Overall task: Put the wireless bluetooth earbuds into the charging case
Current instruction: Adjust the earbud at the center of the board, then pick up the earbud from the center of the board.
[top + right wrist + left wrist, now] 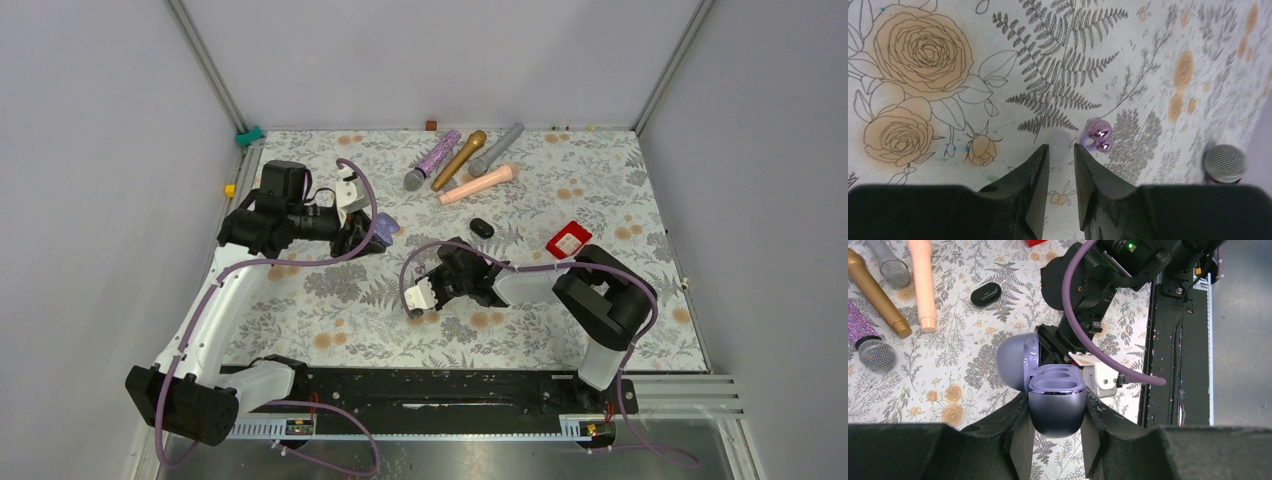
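Over the flower-printed table cover [380,330], the left gripper [1055,417] clamps the oval glossy purple charging case [1057,390], its lid swung open sideways and its wells facing the wrist camera. The right gripper [1060,147] hangs barely parted, holding nothing. The tiny glossy purple earbud [1099,135] lies on the cover just beyond one fingertip, its length roughly along the fingers.

A robot lab cell: grey panel walls [90,150], aluminium frame posts [205,62], floral-cloth table [370,335]
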`<action>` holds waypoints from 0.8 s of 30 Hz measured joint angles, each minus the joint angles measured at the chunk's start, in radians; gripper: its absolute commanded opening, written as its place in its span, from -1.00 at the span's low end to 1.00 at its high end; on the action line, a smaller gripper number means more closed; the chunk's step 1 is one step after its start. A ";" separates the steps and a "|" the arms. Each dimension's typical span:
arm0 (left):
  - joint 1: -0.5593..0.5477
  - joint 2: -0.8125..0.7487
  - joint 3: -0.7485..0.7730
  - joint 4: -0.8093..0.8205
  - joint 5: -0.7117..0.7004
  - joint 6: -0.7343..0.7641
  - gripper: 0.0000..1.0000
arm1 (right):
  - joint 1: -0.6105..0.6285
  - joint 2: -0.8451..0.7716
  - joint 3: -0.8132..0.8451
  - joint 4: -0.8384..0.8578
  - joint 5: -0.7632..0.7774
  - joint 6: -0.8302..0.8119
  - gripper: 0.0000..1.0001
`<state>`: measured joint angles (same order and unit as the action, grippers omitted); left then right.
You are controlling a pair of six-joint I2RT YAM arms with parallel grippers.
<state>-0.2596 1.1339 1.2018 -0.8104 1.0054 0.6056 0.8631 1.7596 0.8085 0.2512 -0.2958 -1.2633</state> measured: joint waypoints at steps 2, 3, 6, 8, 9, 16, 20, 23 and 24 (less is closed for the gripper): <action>0.000 0.000 0.000 0.000 -0.001 0.000 -1.00 | 0.009 0.008 -0.011 0.039 0.004 -0.023 -0.35; 0.000 0.000 0.000 0.000 -0.001 0.000 -1.00 | 0.011 0.013 -0.011 0.051 0.007 -0.031 -0.34; 0.000 0.000 0.000 0.000 -0.004 0.000 -1.00 | 0.014 0.030 -0.011 0.092 0.025 -0.043 -0.32; 0.000 0.000 0.000 0.000 -0.008 0.000 -1.00 | 0.015 0.039 -0.011 0.113 0.040 -0.042 -0.31; 0.000 0.000 0.000 0.000 -0.008 0.000 -1.00 | 0.015 0.044 -0.008 0.121 0.049 -0.043 -0.31; 0.000 0.000 0.000 0.000 -0.011 0.000 -1.00 | 0.016 0.060 0.013 0.117 0.078 -0.042 -0.30; 0.000 0.000 0.000 0.000 -0.012 0.000 -1.00 | 0.016 0.061 0.033 0.082 0.078 -0.042 -0.27; 0.000 0.000 0.000 0.000 -0.013 0.000 -1.00 | 0.016 0.065 0.050 0.058 0.079 -0.042 -0.26; 0.000 0.000 0.000 0.000 -0.013 0.000 -1.00 | 0.016 0.068 0.058 0.048 0.079 -0.042 -0.26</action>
<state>-0.2596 1.1336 1.2018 -0.8104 0.9920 0.6056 0.8791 1.8275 0.8661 0.2993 -0.2173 -1.3052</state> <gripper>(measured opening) 0.337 0.365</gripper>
